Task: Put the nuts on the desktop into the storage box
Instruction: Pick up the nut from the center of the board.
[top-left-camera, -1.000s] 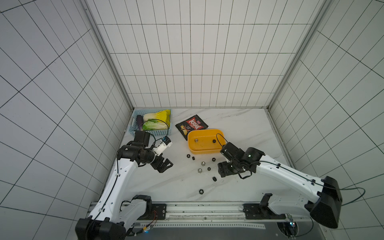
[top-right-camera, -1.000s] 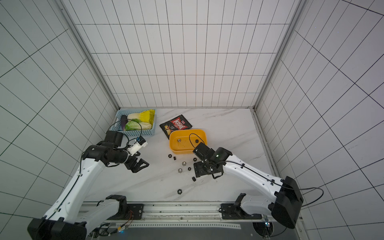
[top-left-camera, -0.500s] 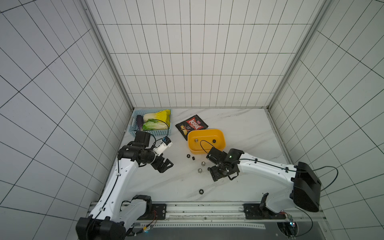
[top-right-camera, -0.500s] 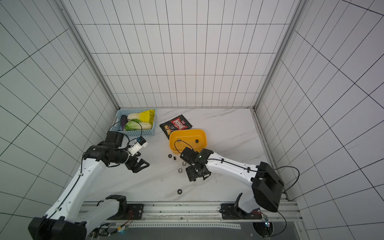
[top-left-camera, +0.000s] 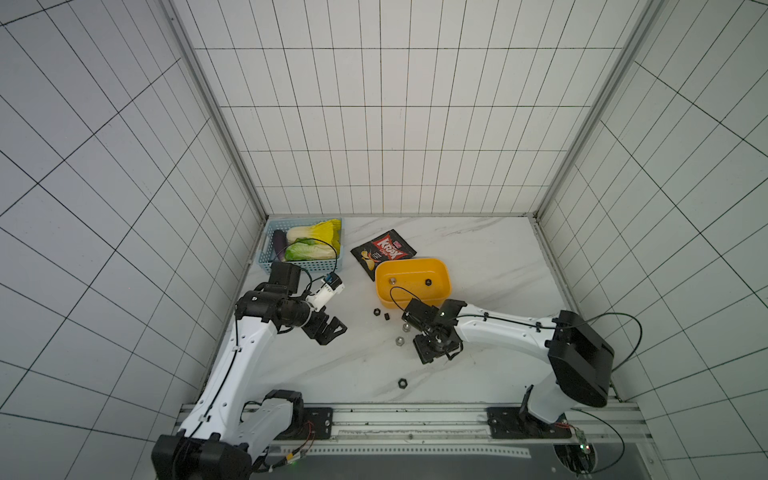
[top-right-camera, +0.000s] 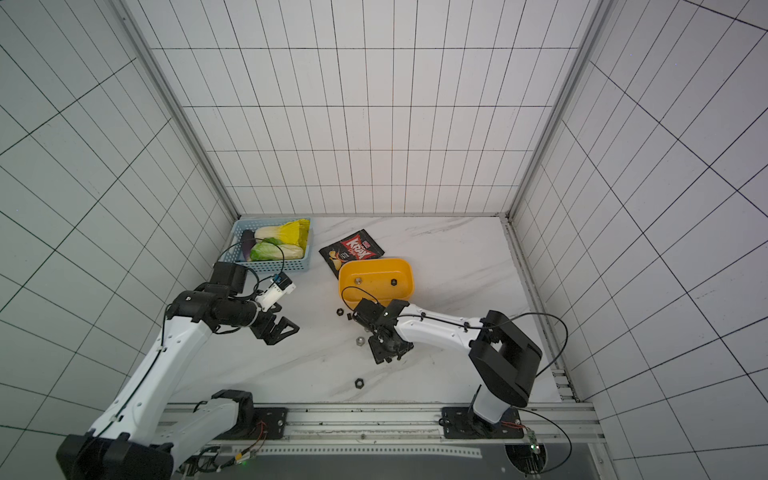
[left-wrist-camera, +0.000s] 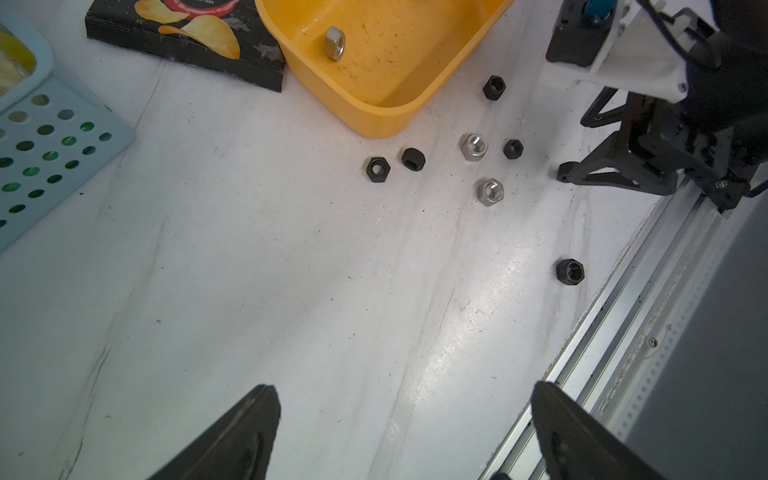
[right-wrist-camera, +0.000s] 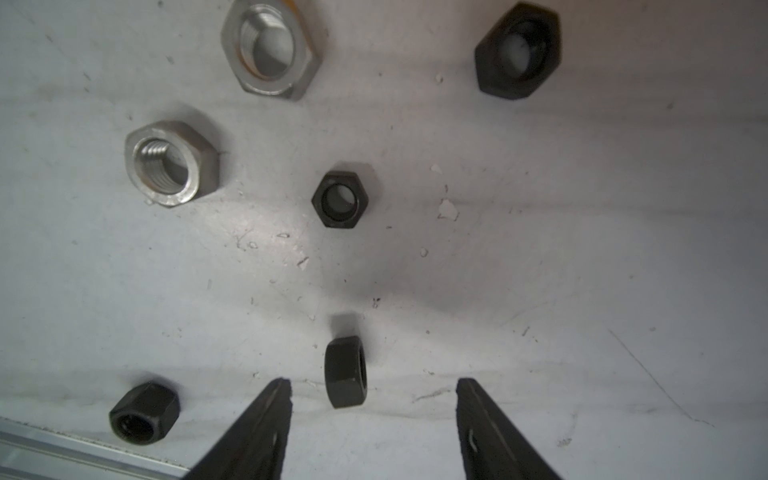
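Observation:
Several black and silver nuts (top-left-camera: 399, 340) lie on the white desktop (top-left-camera: 478, 257) in front of the yellow storage box (top-left-camera: 447, 276). Inside the box are a silver nut (top-left-camera: 392, 280) and a black nut (top-left-camera: 428, 282). My right gripper (right-wrist-camera: 372, 386) points down over the cluster, open. A black nut standing on edge (right-wrist-camera: 345, 372) sits just ahead of its tips, nearer one finger, untouched. Two silver nuts (right-wrist-camera: 172, 162) and other black nuts (right-wrist-camera: 340, 199) lie beyond. My left gripper (left-wrist-camera: 404, 390) hovers open and empty to the left (top-left-camera: 328, 330).
A light blue basket (top-left-camera: 303, 266) of vegetables stands at the back left. A black chips bag (top-left-camera: 383, 251) lies behind the box, touching it. One black nut (top-left-camera: 402, 382) lies alone near the metal rail (top-left-camera: 407, 419) at the front edge.
My right arm has swung left and come down over the nut cluster, and its jaws have narrowed. The left arm has not moved.

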